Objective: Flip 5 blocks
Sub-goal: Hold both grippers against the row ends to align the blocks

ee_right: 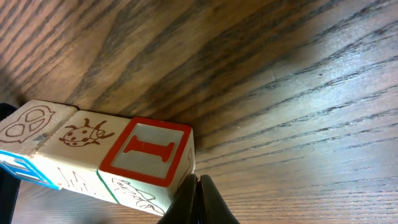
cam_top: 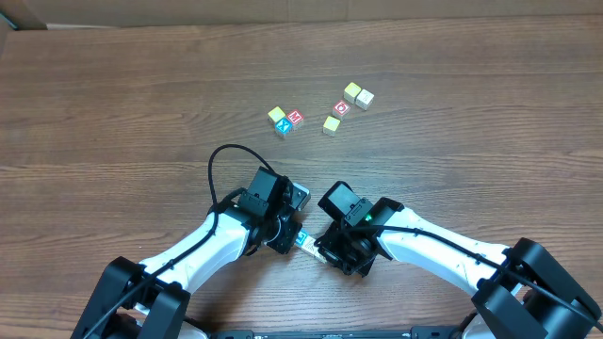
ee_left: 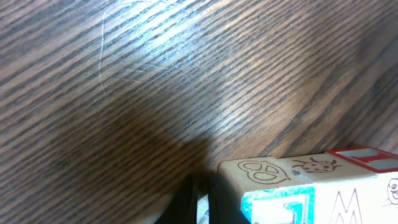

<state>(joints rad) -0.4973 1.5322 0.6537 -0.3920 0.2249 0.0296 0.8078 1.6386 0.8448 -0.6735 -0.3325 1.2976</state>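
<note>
A row of 3 blocks [ee_right: 93, 155] lies between the hands, its long axis running hand to hand. The left hand [ee_left: 198, 202], fingers together, sits against the pretzel end. The right hand [ee_right: 198, 200], also together, meets the red I end at its 11 o'clock. 7 loose blocks [cam_top: 331, 124] rest on the counter [cam_top: 113, 104], well apart toward 12 o'clock, about equally far from either arm.

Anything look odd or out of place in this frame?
Yes: a row of three blocks sits close to the robot, between the shut left gripper and shut right gripper, well apart from the loose blocks scattered farther up the table.
</note>
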